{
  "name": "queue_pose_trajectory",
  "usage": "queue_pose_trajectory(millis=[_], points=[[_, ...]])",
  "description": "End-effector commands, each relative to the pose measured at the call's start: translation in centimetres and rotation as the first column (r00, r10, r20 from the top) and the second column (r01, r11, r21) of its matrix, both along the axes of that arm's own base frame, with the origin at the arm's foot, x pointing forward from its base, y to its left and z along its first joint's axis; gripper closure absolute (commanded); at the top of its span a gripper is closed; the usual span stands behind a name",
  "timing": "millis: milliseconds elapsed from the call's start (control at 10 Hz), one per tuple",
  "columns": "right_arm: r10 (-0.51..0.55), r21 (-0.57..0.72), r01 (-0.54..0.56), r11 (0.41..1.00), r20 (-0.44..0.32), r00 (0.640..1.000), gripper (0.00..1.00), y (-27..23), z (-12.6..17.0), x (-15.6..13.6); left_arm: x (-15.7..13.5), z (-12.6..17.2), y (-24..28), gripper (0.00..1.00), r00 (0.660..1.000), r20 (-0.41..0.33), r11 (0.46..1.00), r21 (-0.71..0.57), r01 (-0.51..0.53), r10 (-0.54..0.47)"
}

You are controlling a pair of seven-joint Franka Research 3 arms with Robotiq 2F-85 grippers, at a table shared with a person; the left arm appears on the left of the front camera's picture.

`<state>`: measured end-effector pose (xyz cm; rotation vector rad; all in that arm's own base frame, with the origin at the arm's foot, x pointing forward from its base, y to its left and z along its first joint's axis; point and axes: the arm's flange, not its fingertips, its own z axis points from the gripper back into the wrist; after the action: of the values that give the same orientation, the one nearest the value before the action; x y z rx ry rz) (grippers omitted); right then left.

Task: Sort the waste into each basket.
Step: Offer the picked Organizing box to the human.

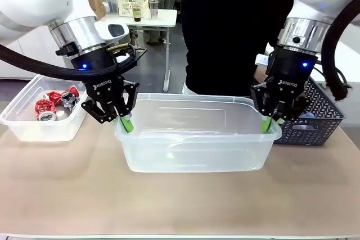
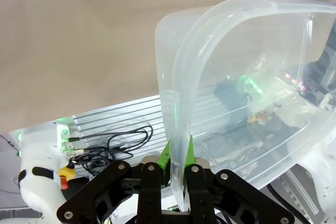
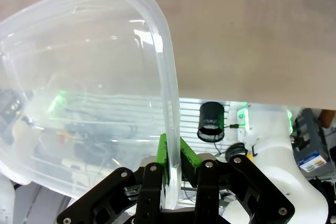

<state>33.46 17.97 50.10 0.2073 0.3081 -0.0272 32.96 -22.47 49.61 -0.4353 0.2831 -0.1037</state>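
Observation:
A large clear basket [image 1: 197, 150] is held up above the middle of the table with nothing inside it. My left gripper [image 1: 126, 123] is shut on the rim of its left end, and my right gripper [image 1: 267, 123] is shut on the rim of its right end. In the left wrist view the green pads of the left gripper [image 2: 178, 166] pinch the thin wall of the basket [image 2: 236, 77]. In the right wrist view the right gripper [image 3: 172, 163] clamps the rolled rim of the basket [image 3: 79, 77]. A second clear basket [image 1: 22, 125] at the far left holds waste: crushed red and silver cans [image 1: 53, 105].
A dark grey mesh basket [image 1: 320, 122] sits at the right, just behind my right gripper. A person in black [image 1: 225, 26] stands at the far side of the table. The tan tabletop in front of the large tub is bare.

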Motion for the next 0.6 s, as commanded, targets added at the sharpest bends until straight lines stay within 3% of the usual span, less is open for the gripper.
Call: queue_pose_trajectory(millis=[0, 500], points=[[-0.003, -0.011, 0.003, 1.0, -0.016, 1.0, 1.0, -0.34, -0.32, 0.25, -0.09, 0.92, 0.36, 1.0, 1.0, 0.017, 0.998, -0.055, 0.001, 0.0], [-0.003, -0.011, 0.003, 1.0, -0.016, 1.0, 1.0, -0.34, -0.32, 0.25, -0.09, 0.92, 0.36, 1.0, 1.0, 0.017, 0.998, -0.055, 0.001, 0.0]])
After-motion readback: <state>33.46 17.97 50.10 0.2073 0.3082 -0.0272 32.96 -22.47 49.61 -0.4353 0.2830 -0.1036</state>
